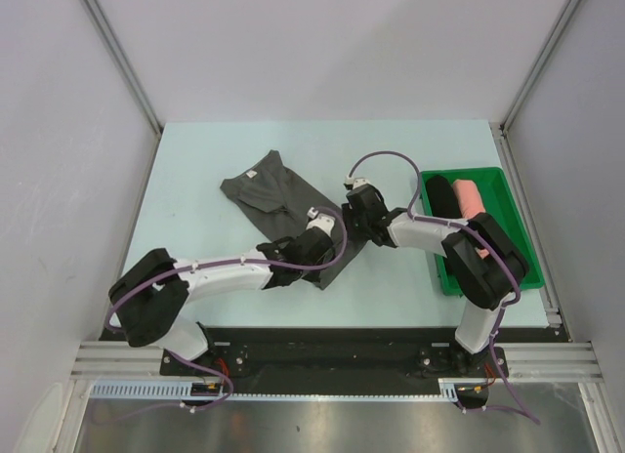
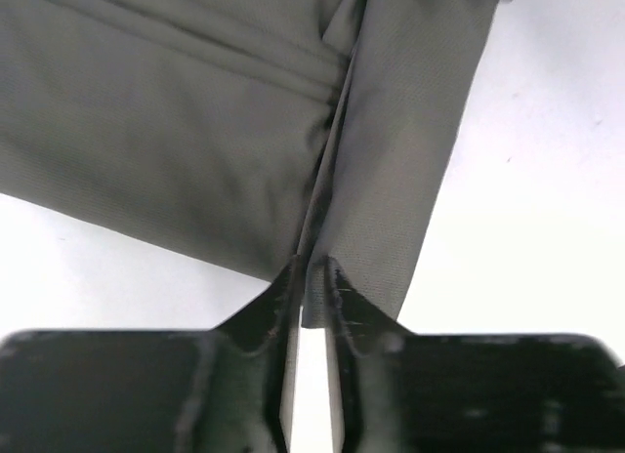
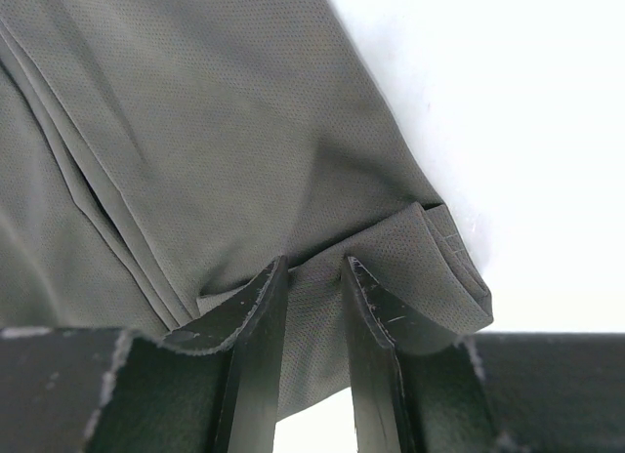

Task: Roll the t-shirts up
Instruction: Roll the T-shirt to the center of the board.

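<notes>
The dark charcoal grey t-shirt (image 1: 278, 194) lies folded into a long strip, running diagonally across the table, with its white neck label (image 1: 252, 173) at the far left end. My left gripper (image 1: 332, 246) and right gripper (image 1: 349, 228) meet at its near right end. In the left wrist view, the left gripper (image 2: 311, 272) is slightly open just above the grey t-shirt (image 2: 195, 131). In the right wrist view, the right gripper (image 3: 312, 267) is partly open at a folded-over end of the grey t-shirt (image 3: 215, 111). A black t-shirt (image 1: 439, 197) and a salmon pink t-shirt (image 1: 467, 197) lie rolled in the tray.
The green plastic tray (image 1: 474, 171) stands at the table's right side, beside the right arm. Grey walls and metal frame posts enclose the pale table (image 1: 195, 267) on three sides.
</notes>
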Robot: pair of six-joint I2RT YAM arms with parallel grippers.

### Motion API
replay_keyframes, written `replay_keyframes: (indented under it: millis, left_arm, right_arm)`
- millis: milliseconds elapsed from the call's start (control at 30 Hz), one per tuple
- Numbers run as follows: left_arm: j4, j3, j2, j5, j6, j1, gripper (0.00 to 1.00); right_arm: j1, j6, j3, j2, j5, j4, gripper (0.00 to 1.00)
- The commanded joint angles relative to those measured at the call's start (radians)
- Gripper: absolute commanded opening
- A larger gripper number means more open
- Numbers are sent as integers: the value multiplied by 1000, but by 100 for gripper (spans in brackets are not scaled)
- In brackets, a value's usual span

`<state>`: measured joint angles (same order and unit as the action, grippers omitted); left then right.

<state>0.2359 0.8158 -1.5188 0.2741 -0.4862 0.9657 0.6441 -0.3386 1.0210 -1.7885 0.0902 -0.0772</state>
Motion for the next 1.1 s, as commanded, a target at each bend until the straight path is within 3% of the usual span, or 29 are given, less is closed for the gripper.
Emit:
replay_keyframes:
  millis: [0, 167, 300, 433, 667, 1067]
  left_arm:
    - [40, 74, 66, 77, 61, 24, 26]
    - [46, 112, 83, 125, 107, 68, 37]
    - [14, 128, 57, 148, 147, 135, 52]
    - [-38, 114, 13, 168, 149, 163, 58]
    - [-141, 125, -79, 195, 167, 191, 59]
    - [-152, 149, -221, 252, 167, 194, 59]
  right_arm:
    - [5, 9, 16, -28, 25, -52, 34]
    - [3, 7, 19, -29, 19, -52, 34]
    - [-4, 4, 21, -29, -7, -52, 34]
    - [-12, 1, 21, -28, -30, -49, 34]
    - [-26, -14, 21, -32, -64, -42, 33]
    - [-46, -20, 21, -32, -79, -36, 33]
